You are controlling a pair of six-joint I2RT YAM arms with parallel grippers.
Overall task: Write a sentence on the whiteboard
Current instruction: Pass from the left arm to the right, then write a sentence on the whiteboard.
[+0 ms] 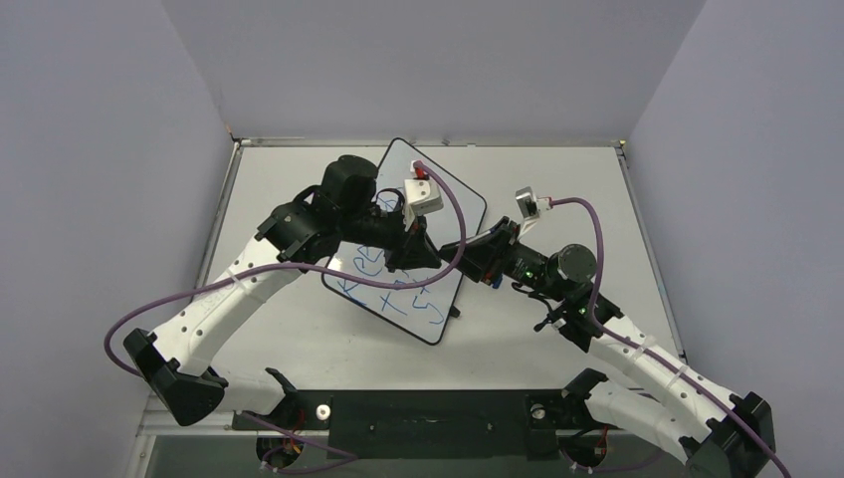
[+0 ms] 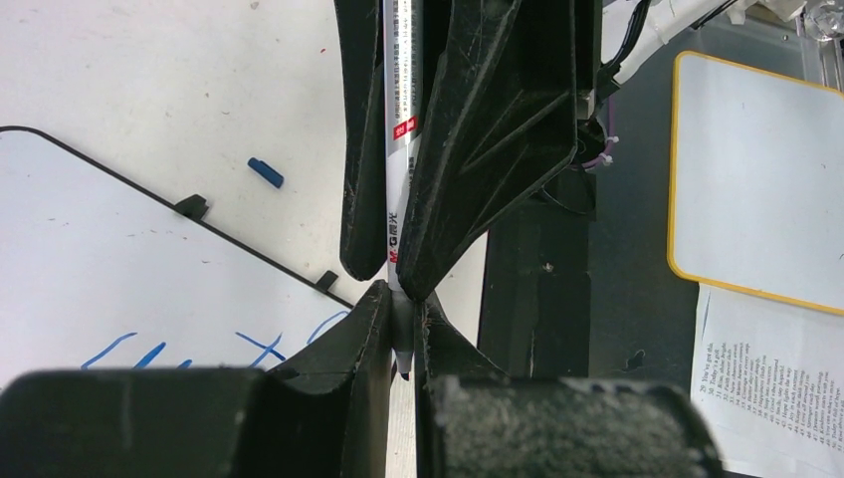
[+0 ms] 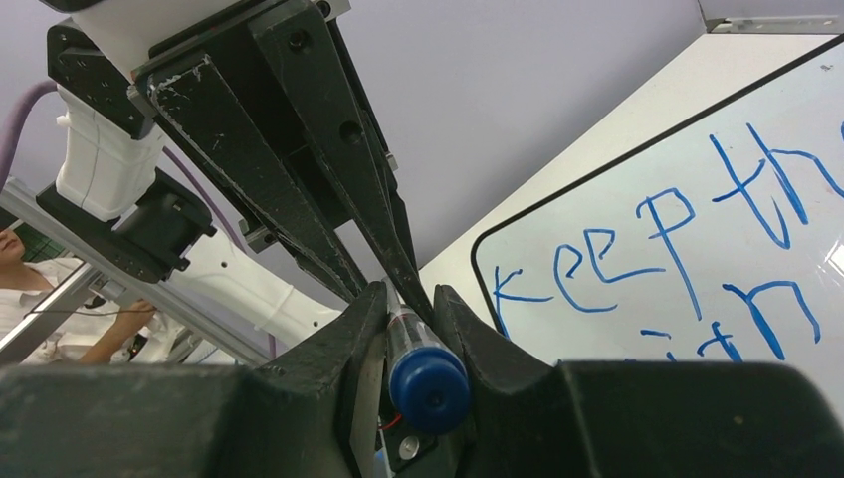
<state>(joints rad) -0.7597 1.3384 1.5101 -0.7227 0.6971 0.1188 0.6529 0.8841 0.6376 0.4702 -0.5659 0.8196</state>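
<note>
A slim white marker pen (image 2: 396,129) is clamped by left pincer (image 2: 403,299), with right pincer (image 3: 408,299) still part open around it, over the black-rimmed whiteboard (image 3: 637,339) near the middle of the desk (image 1: 557,169). The blue handwritten sentence (image 1: 383,284) could be smeared by opposed pulls.

the sentence (image 3: 665,239) runs off the right wrist view's edge.

Left gripper (image 2: 402,334) clamps and right gripper (image 3: 413,319), still part open, surrounds the marker (image 2: 398,149) above the whiteboard (image 1: 398,161); their arms cover its middle. A purple cable (image 1: 453,214) loops over the far corner. Open passage: the table (image 1: 577,179) at far right, and the strip between whiteboard and arm bases.
</note>
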